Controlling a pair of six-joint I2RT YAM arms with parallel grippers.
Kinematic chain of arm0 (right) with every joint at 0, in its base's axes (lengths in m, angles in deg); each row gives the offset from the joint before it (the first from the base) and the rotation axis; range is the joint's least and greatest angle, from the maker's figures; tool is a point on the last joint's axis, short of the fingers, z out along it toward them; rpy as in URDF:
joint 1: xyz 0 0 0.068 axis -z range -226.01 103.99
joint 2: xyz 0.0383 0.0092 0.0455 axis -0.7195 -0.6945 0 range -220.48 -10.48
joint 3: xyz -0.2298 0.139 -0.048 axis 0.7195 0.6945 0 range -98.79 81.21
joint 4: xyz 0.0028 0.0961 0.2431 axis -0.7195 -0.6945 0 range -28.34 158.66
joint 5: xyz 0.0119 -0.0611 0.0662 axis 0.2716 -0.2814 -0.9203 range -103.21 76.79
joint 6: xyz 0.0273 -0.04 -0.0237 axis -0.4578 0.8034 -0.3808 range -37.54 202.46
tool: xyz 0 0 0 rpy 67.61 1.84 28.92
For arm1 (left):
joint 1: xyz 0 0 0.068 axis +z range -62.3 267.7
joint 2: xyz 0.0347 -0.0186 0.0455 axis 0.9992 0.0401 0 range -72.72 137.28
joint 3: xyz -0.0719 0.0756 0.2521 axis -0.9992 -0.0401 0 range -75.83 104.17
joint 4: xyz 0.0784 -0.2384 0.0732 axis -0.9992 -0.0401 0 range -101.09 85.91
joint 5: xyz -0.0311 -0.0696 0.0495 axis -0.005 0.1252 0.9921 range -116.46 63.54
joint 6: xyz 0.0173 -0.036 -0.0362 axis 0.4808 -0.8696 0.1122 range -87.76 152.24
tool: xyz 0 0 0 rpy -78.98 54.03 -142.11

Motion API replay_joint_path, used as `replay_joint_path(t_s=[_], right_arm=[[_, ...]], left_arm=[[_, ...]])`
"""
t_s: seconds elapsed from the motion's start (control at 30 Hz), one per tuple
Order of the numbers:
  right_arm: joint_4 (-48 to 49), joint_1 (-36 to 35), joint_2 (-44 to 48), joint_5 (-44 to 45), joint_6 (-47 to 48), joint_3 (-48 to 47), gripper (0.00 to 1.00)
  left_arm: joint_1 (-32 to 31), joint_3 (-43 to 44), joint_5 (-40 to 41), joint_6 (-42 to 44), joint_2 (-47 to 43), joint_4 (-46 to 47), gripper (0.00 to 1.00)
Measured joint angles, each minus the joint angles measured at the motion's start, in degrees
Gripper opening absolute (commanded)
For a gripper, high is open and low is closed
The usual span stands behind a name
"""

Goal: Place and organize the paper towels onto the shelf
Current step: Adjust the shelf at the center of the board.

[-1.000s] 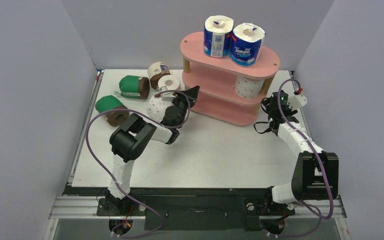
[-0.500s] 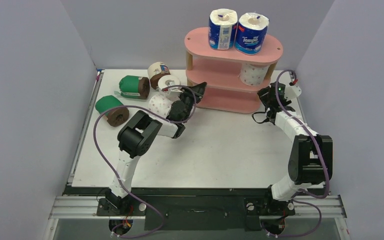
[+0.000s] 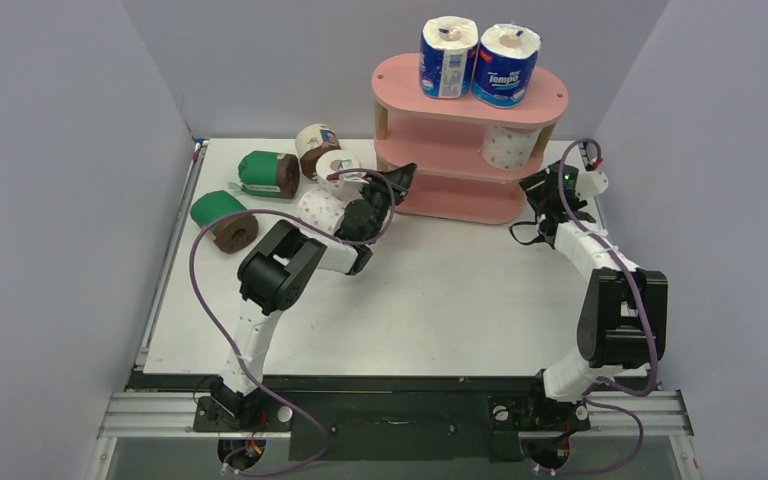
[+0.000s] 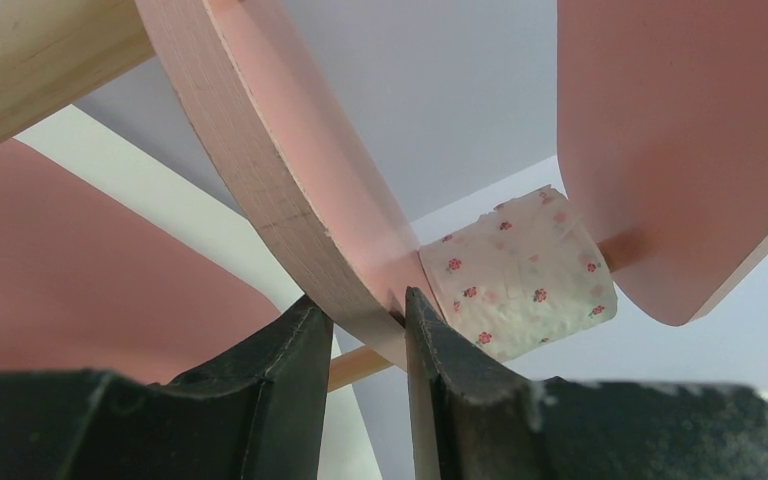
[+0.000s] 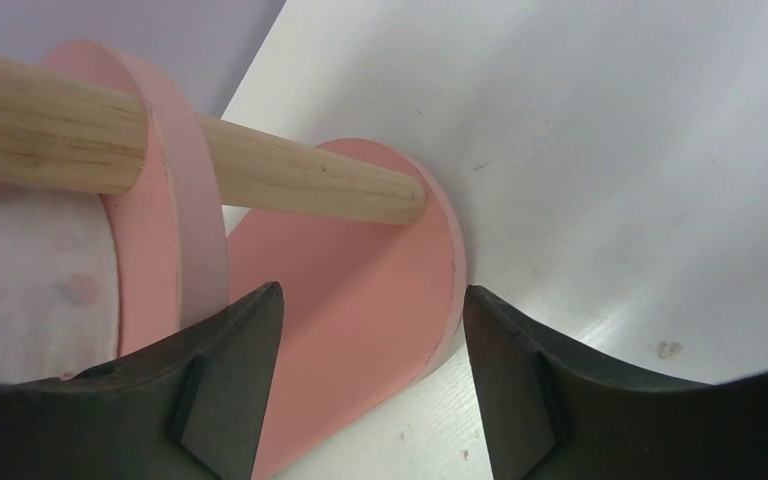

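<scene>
The pink shelf (image 3: 460, 115) stands at the back right. Two blue-white paper towels (image 3: 448, 58) (image 3: 505, 65) are upright on its top board, and a white pink-dotted roll (image 3: 505, 148) sits on the middle board. My left gripper (image 3: 403, 175) is shut on the left edge of the middle board (image 4: 260, 170), and the dotted roll (image 4: 520, 270) shows beyond it. My right gripper (image 5: 370, 292) is open at the shelf's right end, its jaws beside the middle board.
Loose rolls lie at the back left of the table: two green-wrapped (image 3: 268, 172) (image 3: 222, 220), one cream-wrapped brown (image 3: 316, 146), two white. The grey side walls stand close to the table.
The shelf has shifted toward the back wall and a little right, with both grippers moving along at its ends. Its rolls kept their places.
</scene>
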Motion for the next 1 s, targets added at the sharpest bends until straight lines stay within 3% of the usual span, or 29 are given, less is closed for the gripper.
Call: replay_joint_path(t_s=[0.13, 0.33, 0.4, 0.43, 0.47, 0.67, 0.87, 1.0], right_arm=[[0.0, 0.0, 4.5, 0.2, -0.5, 2.5, 0.64], [-0.9, 0.0, 16.0, 1.1, -0.8, 7.4, 0.65], [-1.9, 0.0, 19.8, 1.4, -0.7, 9.1, 0.65], [-2.7, 0.0, 21.8, 1.5, -0.7, 9.9, 0.65], [-3.3, 0.0, 23.3, 1.6, -0.6, 10.4, 0.65], [-9.2, -2.9, 34.7, 3.5, 1.9, 15.1, 0.65], [-13.3, -14.9, 46.2, 7.8, 6.3, 19.8, 0.64], [-14.8, -24.3, 50.6, 11.3, 8.5, 22.8, 0.64]], left_arm=[[0.0, -2.0, -0.6, 0.7, -1.7, -0.6, 0.37], [-1.1, -8.2, -2.5, 5.0, -7.8, -2.8, 0.57], [-1.5, -9.9, -2.6, 6.1, -10.1, -3.5, 0.72], [-1.7, -10.8, -2.7, 6.5, -11.6, -4.0, 0.92], [-1.9, -11.7, -2.7, 7.1, -13.0, -4.5, 0.98], [-2.4, -19.1, -2.0, 9.0, -24.6, -10.3, 0.97], [-3.5, -21.6, 3.1, 10.6, -42.6, -40.2, 0.97], [-3.6, -25.7, 8.5, 12.0, -55.8, -55.3, 0.96]])
